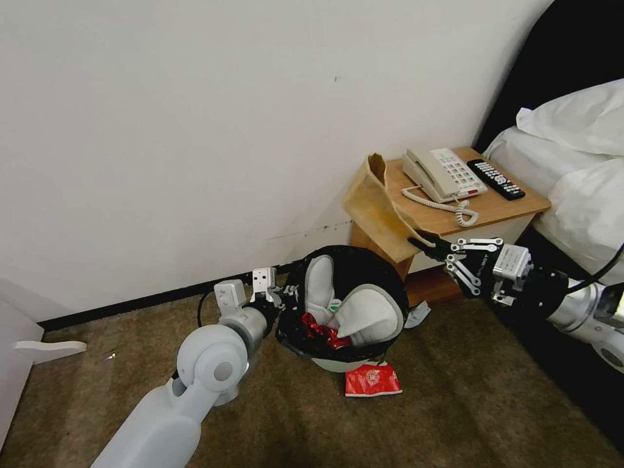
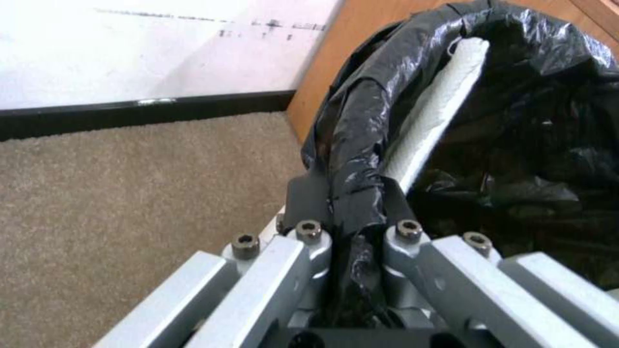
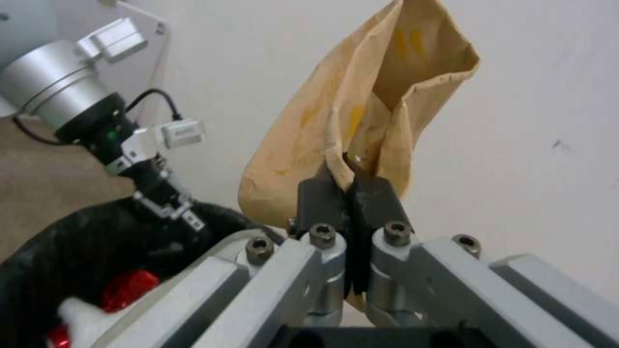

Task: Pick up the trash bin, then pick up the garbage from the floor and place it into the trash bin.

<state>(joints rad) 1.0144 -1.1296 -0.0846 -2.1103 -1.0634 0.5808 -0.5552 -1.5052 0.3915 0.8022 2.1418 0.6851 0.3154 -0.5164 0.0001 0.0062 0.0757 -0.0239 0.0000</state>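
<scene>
- The trash bin [image 1: 344, 305], white with a black bag folded over its rim, sits tilted near the middle of the head view, its mouth turned toward the camera, above the beige carpet [image 1: 455, 403].
- Inside it lie two white slippers [image 1: 364, 315] and a crumpled red piece [image 1: 322, 333].
- The left gripper [image 1: 278, 300] meets the bin at its 9 o'clock edge; the left wrist view shows its jaws clenched on the bag-covered rim [image 2: 351, 159].
- At the bin's 1 o'clock, the brown paper bag [image 1: 380, 211] hangs in the air, tilted, in front of the wooden nightstand [image 1: 507, 205].
- The right gripper [image 1: 426, 245] grasps the bag's lower corner, fingers pinched tight on the paper in the right wrist view [image 3: 351, 193].
- A flattened red wrapper [image 1: 372, 380] lies on the carpet at the bin's 6 o'clock, just beside its base.
- A pale scrap [image 1: 417, 313] lies on the carpet at the bin's 3 o'clock.
- On the nightstand rest a telephone [image 1: 442, 174] and a remote control [image 1: 496, 178].
</scene>
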